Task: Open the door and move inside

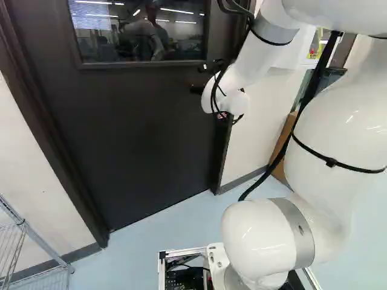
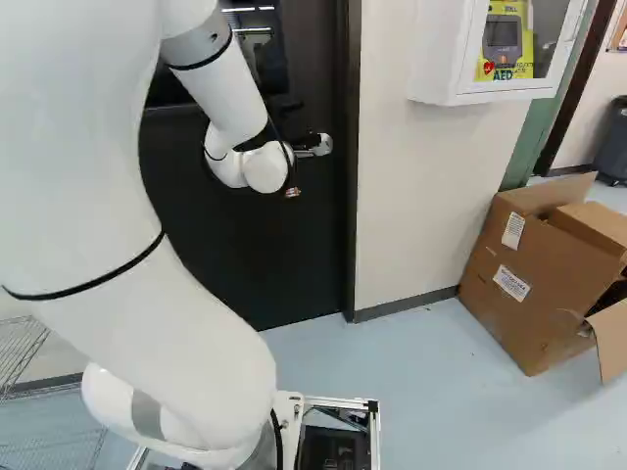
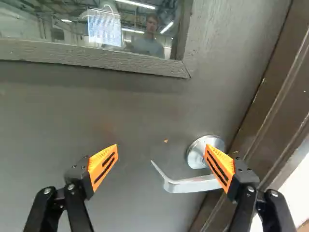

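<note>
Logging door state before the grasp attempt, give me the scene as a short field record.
door: closed in its frame
window: in door's upper part
handle: metal lever, ungripped
gripper: open, facing door; lever's free end shows between its fingers, one finger overlaps the round base
finger-handle contact: cannot tell
cardboard box: flaps open, on floor beyond door's handle side
wall cabinet: white, on wall beside door

The door point(image 1: 139, 121) is charcoal, its lever handle point(image 3: 193, 184) silvery. Finger pads point(image 3: 103, 166) are bright orange with black stripes; the arm point(image 2: 201, 318) is glossy white with grey bands. In the right base view, a white cabinet point(image 2: 436, 49) shows yellow between one and two o'clock, a brown box point(image 2: 539, 323) wears white labels near four, and the floor point(image 2: 441, 392) is pale blue toward five.
</note>
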